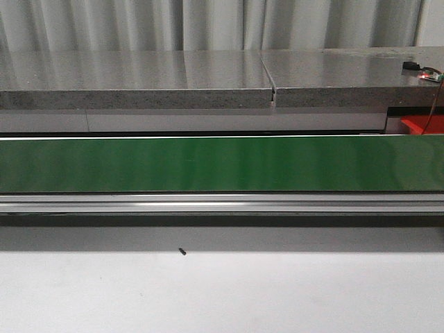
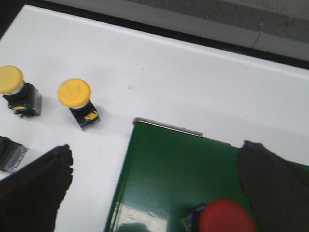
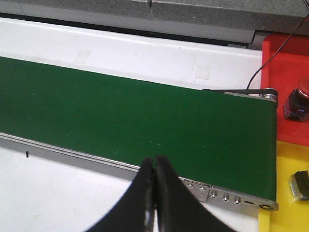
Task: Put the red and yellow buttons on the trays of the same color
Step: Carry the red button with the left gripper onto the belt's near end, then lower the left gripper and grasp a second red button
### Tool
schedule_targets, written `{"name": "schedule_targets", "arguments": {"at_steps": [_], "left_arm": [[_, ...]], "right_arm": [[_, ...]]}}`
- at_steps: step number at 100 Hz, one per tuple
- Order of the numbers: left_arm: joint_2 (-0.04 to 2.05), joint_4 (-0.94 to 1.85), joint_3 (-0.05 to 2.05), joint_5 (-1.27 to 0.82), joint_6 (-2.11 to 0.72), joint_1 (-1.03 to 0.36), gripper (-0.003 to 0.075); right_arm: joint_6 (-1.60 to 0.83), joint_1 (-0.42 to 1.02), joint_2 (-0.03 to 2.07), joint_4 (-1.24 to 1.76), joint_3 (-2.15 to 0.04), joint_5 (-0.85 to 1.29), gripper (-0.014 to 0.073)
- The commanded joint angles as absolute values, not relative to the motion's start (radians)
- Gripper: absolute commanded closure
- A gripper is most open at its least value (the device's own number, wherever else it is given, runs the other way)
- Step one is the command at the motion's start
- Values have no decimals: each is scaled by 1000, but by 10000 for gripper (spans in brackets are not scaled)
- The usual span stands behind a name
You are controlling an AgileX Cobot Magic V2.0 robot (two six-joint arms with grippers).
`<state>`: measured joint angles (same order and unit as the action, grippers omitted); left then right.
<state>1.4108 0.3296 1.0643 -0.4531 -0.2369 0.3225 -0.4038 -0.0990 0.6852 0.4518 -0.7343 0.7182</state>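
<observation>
Two yellow buttons [image 2: 74,93] on white tabletop [image 2: 169,77]; my left end effector [image 2: 154,186] spread over red button [image 2: 226,217], right end effector [image 3: 155,193] pressed together, empty

The belt [image 1: 208,163] is plain dark green in a silver frame [image 1: 222,202], on a white table [image 1: 222,291]. Behind runs a grey speckled stone ledge [image 1: 139,80]. Two buttons [image 2: 75,93] [image 2: 10,79] have yellow caps, another [image 2: 227,217] a red cap. One tray [image 3: 285,72] is red, one [image 3: 285,193] yellow. Both grippers' fingers [image 2: 34,193] [image 3: 154,198] are black.
</observation>
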Motion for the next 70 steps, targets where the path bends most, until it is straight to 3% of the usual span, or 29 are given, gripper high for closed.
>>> {"name": "schedule_targets", "arguments": {"at_steps": [1,30,70], "left_arm": [[1376,339,1133,-428,-234,376,66],[1436,339,1205,-438,-225,573,66],[1635,321,1217,-380,-225,651,69]], "right_arm": [[-413,-98,682,468,-761,662,662],[-413,-98,682,468,-761,662,662],[-413,-98,682,468,-761,662,662]]}}
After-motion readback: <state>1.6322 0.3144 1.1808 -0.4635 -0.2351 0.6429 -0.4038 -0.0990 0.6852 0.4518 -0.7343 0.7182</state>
